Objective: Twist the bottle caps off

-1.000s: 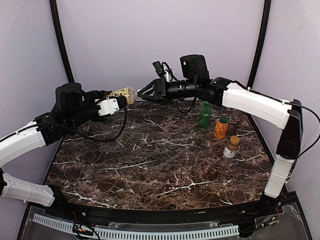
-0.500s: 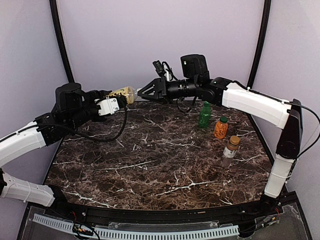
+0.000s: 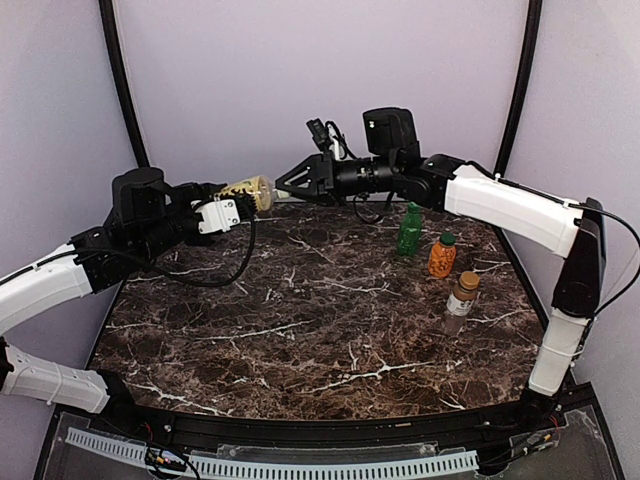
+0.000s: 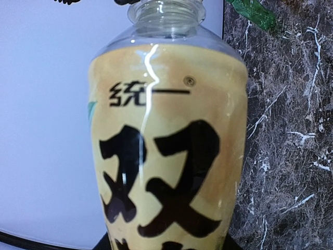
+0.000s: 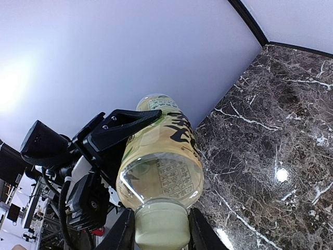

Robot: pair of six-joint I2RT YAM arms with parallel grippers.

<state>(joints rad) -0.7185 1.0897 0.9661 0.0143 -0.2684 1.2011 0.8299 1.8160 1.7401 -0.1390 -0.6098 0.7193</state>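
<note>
The tall clear bottle with a yellow label (image 3: 248, 190) is held on its side in the air at the back left. My left gripper (image 3: 230, 200) is shut on its body, and the label fills the left wrist view (image 4: 166, 156). My right gripper (image 3: 281, 185) meets it from the right. In the right wrist view its fingers (image 5: 123, 233) are on both sides of the pale cap (image 5: 161, 226). The all-green bottle (image 3: 408, 230), the squat orange bottle (image 3: 441, 256) and the slim clear bottle with a white label (image 3: 461, 302) stand upright at the right, all with caps on.
The dark marble table (image 3: 300, 320) ends at purple walls behind and at both sides. Black poles (image 3: 122, 80) stand in the back corners. A cable (image 3: 215, 275) hangs from the left arm over the table. The green bottle shows in the left wrist view (image 4: 255, 13).
The right gripper and the bottle's cap end have shifted slightly upward. The left arm and the three standing bottles have not moved.
</note>
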